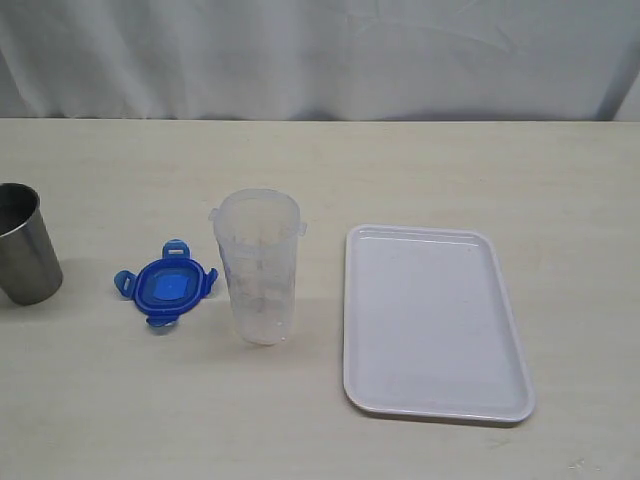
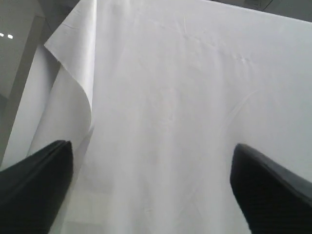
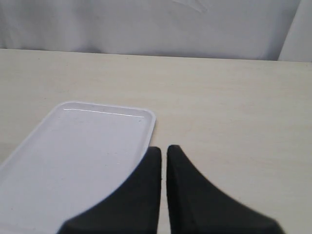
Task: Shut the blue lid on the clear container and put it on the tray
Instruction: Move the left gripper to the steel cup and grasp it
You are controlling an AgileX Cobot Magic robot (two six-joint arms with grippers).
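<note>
The clear container (image 1: pixel 258 265) stands upright and uncovered near the table's middle. Just left of it the blue lid (image 1: pixel 166 287) lies flat on the table, apart from the container. The white tray (image 1: pixel 500 320) lies to the right, with nothing on it; its corner (image 3: pixel 122 117) shows in the right wrist view. Neither arm appears in the exterior view. My left gripper (image 2: pixel 152 161) is open, its dark fingers (image 2: pixel 34 185) wide apart, facing only the white backdrop cloth. My right gripper (image 3: pixel 164 150) is shut with nothing between its fingers, hovering beside the tray's edge.
A short steel cup (image 1: pixel 22 245) stands at the table's left edge. A white cloth (image 1: pixel 320 55) hangs along the back of the table. Bare tabletop (image 3: pixel 234 112) lies to the right of the tray.
</note>
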